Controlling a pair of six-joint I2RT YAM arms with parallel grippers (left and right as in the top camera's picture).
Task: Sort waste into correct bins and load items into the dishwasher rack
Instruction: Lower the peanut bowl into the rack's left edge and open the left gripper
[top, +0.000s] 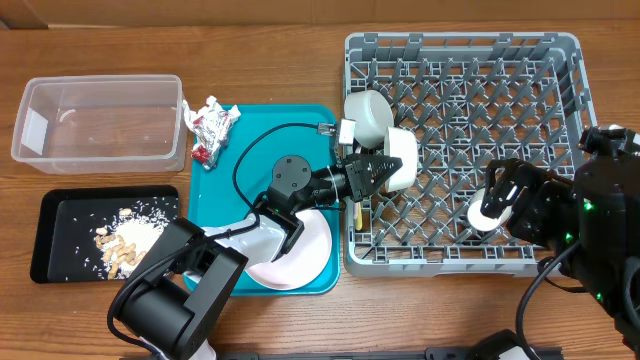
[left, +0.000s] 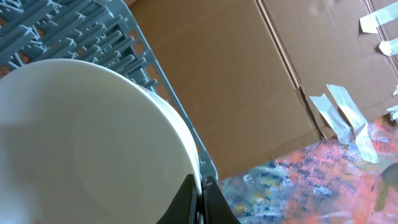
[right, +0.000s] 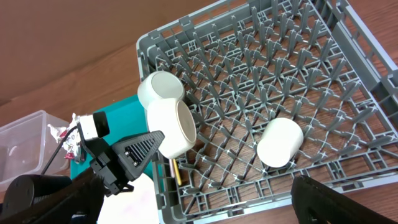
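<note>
Foil wrapper: The foil wrapper (top: 212, 128) lies at the upper-left corner of the teal tray (top: 215, 200), just beside the clear tub (top: 100, 82) and in no bin. It looks light and crumpled, so we judge a glancing touch could skid it away instead of catching it.
Left gripper: The left gripper (top: 385, 172) has its fingers pressed together on the rim of the held bowl (top: 402, 160), which is tipped on edge over the rack's left side.
Held bowl: We think the thin rim pinch could let it swing or slip. It sits right against the second bowl (top: 368, 115), though we cannot tell if they touch, and setting it down may knock that one over.
Cup: The cup (top: 488, 212) lies on its side among the pegs. We judge it could roll if bumped.
Right gripper: The right gripper (top: 503, 198) is spread wide high above the cup and grips nothing.
Clear tub: We see nothing inside it.
Black tray: The black tray (top: 45, 240) holds the rice and nut scraps (top: 130, 240).
Teal tray: A black cable (top: 250, 150) loops above it, and a white dish (top: 310, 250) lies partly under the left arm, so it is awkward to reach.
Yellow utensil: The yellow utensil (top: 357, 214) stands at the rack's left edge, below the held bowl and in its way down.
Rack: The rack (top: 455, 40) has most of its pegs free, but the two arms crowd its left and right sides.
</note>
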